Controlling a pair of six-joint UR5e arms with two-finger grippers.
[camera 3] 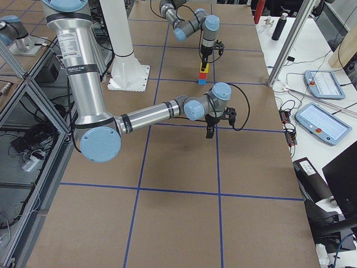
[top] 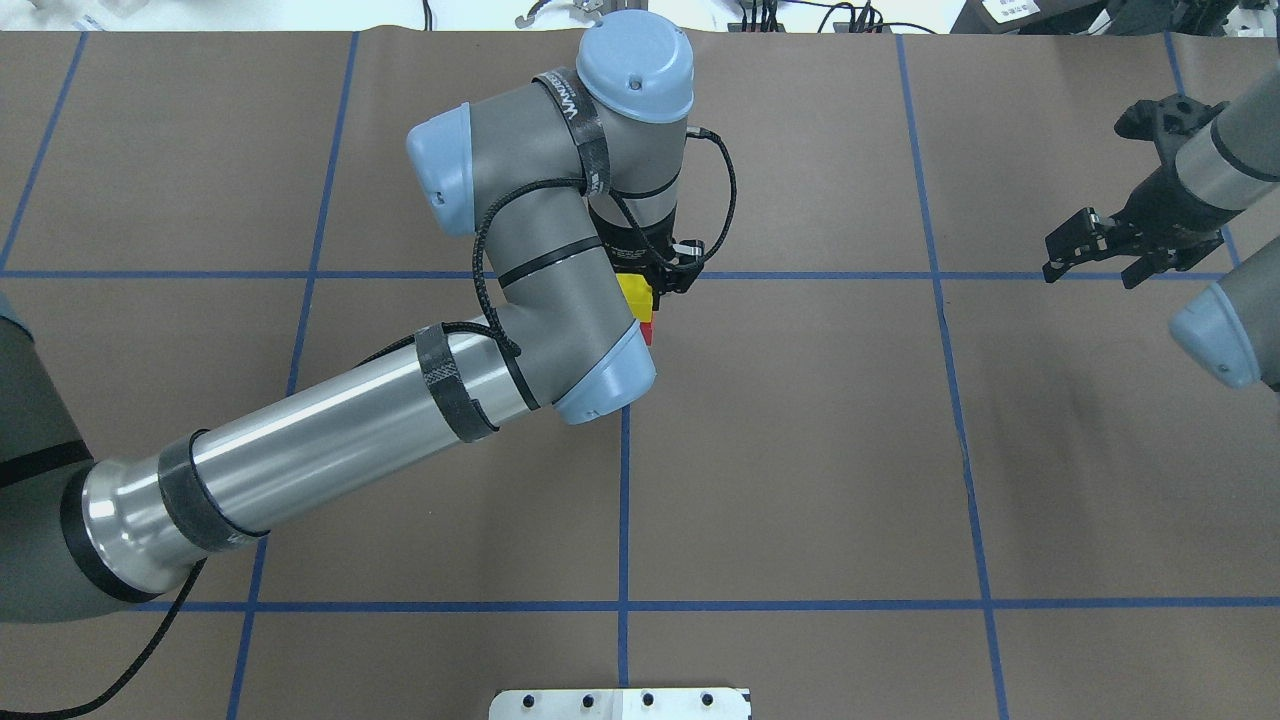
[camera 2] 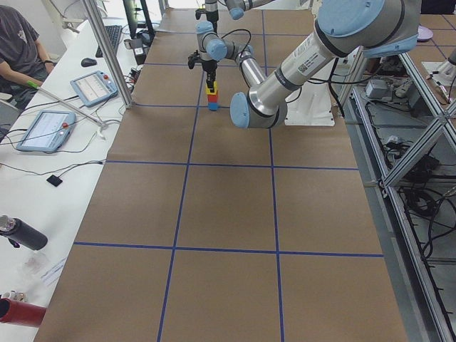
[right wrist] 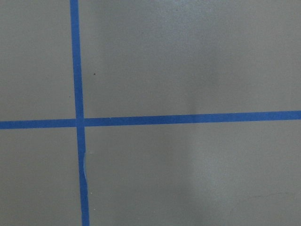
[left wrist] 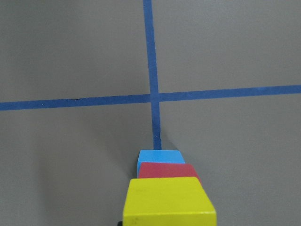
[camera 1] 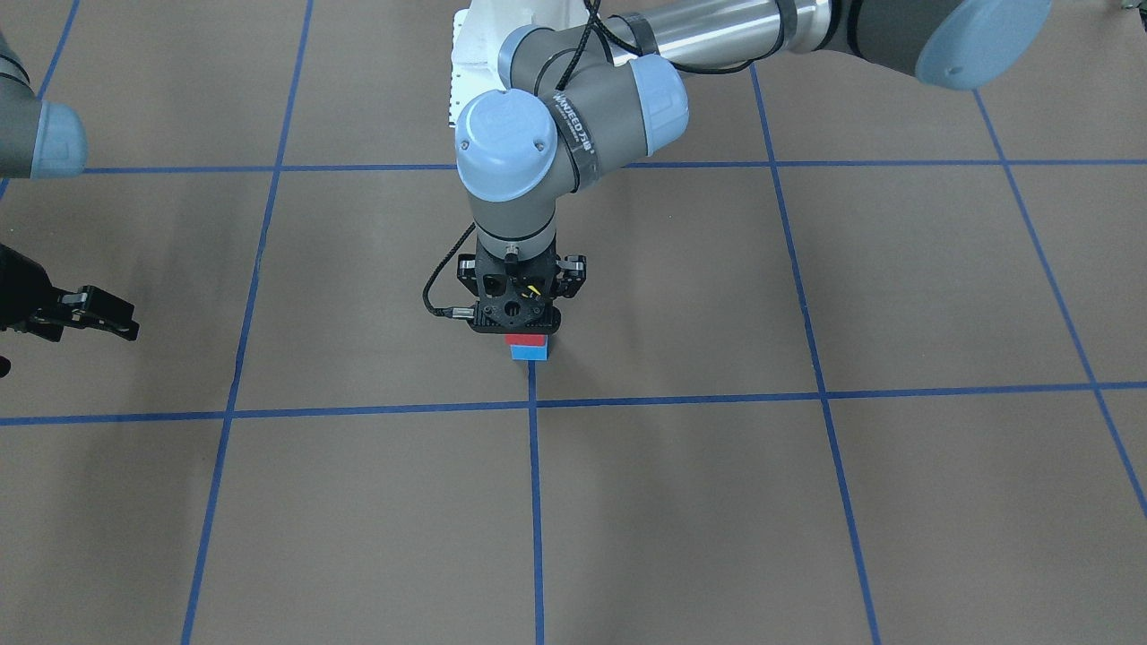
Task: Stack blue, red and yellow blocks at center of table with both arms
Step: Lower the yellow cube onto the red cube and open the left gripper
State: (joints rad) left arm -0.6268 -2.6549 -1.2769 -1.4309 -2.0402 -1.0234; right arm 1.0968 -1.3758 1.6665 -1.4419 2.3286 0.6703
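Observation:
A three-block stack stands at the table's center crossing: blue block (camera 1: 529, 353) at the bottom, red block (camera 1: 525, 339) on it, yellow block (top: 634, 295) on top. The left wrist view shows all three in line: yellow (left wrist: 168, 201), red (left wrist: 167, 169), blue (left wrist: 160, 156). My left gripper (top: 662, 283) points straight down over the stack and is closed around the yellow block, which rests on the red one. My right gripper (top: 1090, 266) is open and empty, far off near the table's right side.
Brown paper table (top: 800, 450) with a blue tape grid. The left forearm (top: 350, 450) lies across the table's left half. The right wrist view shows only bare paper and a tape crossing (right wrist: 79, 123). A white base plate (top: 620, 703) sits at the near edge.

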